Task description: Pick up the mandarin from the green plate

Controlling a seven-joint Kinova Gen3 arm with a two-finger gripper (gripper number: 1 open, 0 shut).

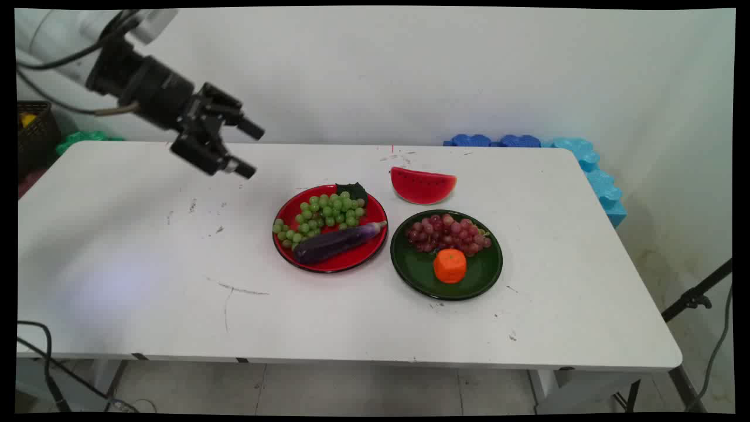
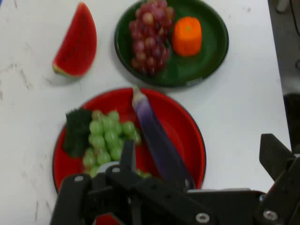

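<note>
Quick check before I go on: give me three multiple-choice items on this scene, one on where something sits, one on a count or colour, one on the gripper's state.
1. Where is the eggplant?
A. on the red plate
B. on the green plate
C. on the bare table

2. How many plates are on the table?
A. one
B. two
C. three

3. What is the gripper doing?
A. shut on the watermelon slice
B. pressed on the orange
C. open, holding nothing, above the table

Answers: 1 A, it lies beside the green grapes on the red plate. 2 B, one red and one green. 3 C, the main view shows its fingers apart, left of both plates.
</note>
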